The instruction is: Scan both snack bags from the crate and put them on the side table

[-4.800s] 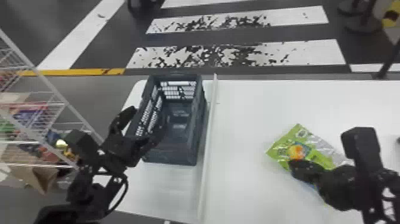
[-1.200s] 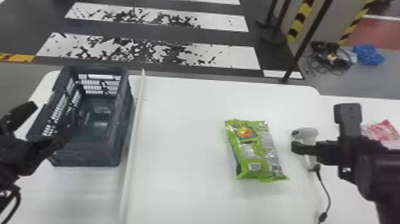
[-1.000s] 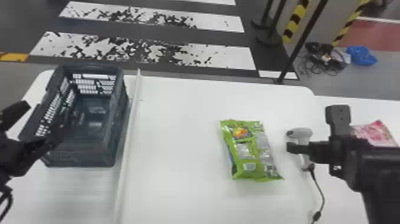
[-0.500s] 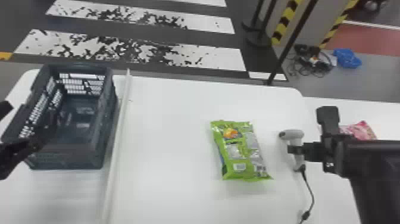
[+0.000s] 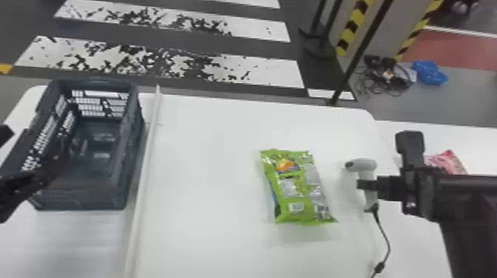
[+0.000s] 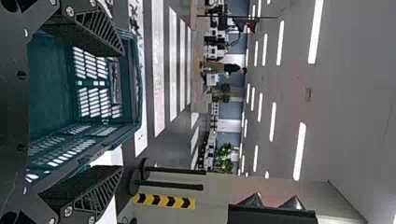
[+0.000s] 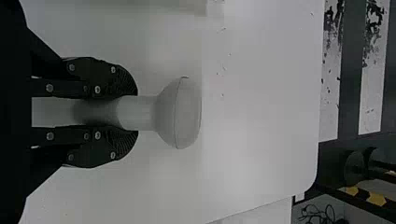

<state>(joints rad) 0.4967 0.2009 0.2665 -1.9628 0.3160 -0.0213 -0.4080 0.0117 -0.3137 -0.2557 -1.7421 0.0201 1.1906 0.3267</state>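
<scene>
In the head view my right gripper (image 5: pixel 369 184) is at the grey scanner (image 5: pixel 367 166), right of the green snack bag (image 5: pixel 297 188) lying on the white table. The right wrist view has my right gripper (image 7: pixel 133 113) shut on the handle of the scanner (image 7: pixel 180 113), a finger on each side. A pink snack bag (image 5: pixel 447 162) lies on the side table (image 5: pixel 477 142), partly behind the right arm. My left gripper (image 5: pixel 22 162) is over the left side of the dark crate (image 5: pixel 83 192). In the left wrist view the left gripper (image 6: pixel 120 112) stands open before the crate (image 6: pixel 135 84).
A white raised strip (image 5: pixel 146 166) runs along the table (image 5: pixel 207 148) beside the crate. The scanner's cable (image 5: pixel 386 240) trails toward the near edge. A dark post (image 5: pixel 360 51) stands behind the table's far right corner.
The head view has swung to the right, so table, crate and bags sit farther left. Earlier the right gripper was over the green bag; now it holds the scanner.
</scene>
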